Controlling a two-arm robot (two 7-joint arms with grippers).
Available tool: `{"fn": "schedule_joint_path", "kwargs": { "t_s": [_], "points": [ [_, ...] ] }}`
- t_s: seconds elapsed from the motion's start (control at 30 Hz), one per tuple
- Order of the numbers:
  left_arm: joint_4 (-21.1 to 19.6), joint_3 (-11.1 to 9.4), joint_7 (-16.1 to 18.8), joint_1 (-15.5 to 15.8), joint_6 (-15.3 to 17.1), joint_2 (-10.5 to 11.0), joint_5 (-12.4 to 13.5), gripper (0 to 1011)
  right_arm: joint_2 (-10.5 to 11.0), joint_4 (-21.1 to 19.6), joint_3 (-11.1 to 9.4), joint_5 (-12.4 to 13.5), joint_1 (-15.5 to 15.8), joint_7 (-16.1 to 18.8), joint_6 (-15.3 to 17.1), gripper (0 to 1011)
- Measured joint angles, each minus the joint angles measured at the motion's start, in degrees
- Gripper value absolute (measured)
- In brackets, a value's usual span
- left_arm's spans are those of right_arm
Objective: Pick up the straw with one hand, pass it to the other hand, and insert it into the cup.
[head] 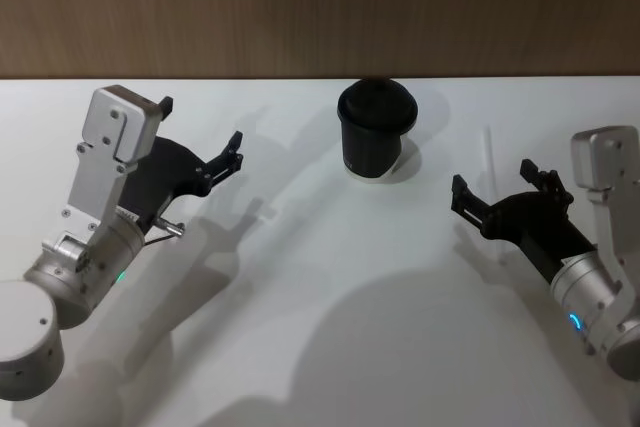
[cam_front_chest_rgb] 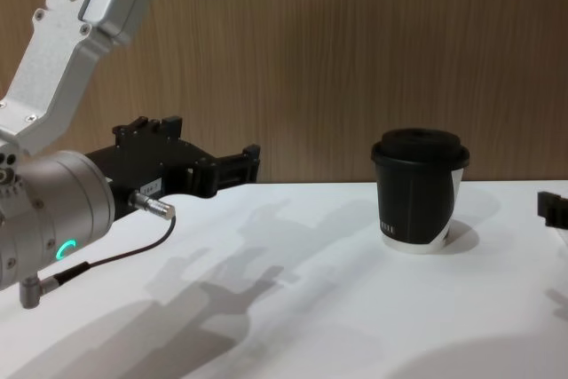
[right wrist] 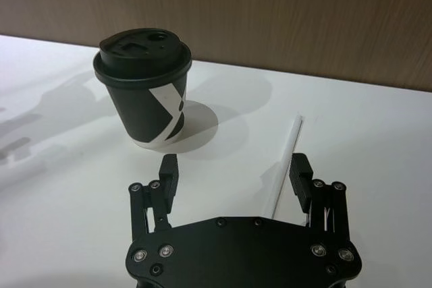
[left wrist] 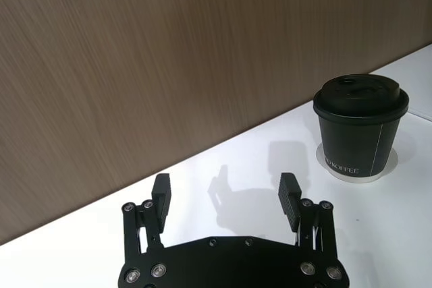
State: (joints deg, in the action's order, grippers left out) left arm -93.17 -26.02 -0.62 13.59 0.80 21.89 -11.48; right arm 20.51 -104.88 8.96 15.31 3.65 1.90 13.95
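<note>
Task not begun. The straw (right wrist: 287, 160) lies flat on the table (head: 300, 347), right of the cup (head: 375, 132). Right gripper (head: 492, 179) hovers above it, jaws wide (nothing held). Left gripper (head: 200, 125) spread wide, empty. Pickup, handover and insertion outstanding.

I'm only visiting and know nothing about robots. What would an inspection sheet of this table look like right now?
Surface: white table, smooth, with the arms' shadows across it.
Job's things: black cup upright with its lid on, near the far edge; white straw lying flat to the cup's right, not gripped.
Clutter: nothing seen.
Grippers: left gripper open and empty, left of the cup; right gripper open and empty, at the straw's near end.
Cables: dark cable with a metal plug loops off the left arm.
Surroundings: wood-grain wall behind the table.
</note>
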Motion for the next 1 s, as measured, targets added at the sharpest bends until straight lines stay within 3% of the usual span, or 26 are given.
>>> {"fn": "schedule_joint_path", "kwargs": {
  "t_s": [0.47, 1.0],
  "points": [
    [0.0, 0.0, 0.0, 0.0, 0.0, 0.0, 0.0, 1003, 0.54, -0.55, -1.18, -0.57, 1.15, -0.07, 3.45, 1001],
    [0.0, 0.0, 0.0, 0.0, 0.0, 0.0, 0.0, 1003, -0.56, 1.5, -2.31, 0.5, 0.17, 1.02, 5.54, 1001]
  ]
}}
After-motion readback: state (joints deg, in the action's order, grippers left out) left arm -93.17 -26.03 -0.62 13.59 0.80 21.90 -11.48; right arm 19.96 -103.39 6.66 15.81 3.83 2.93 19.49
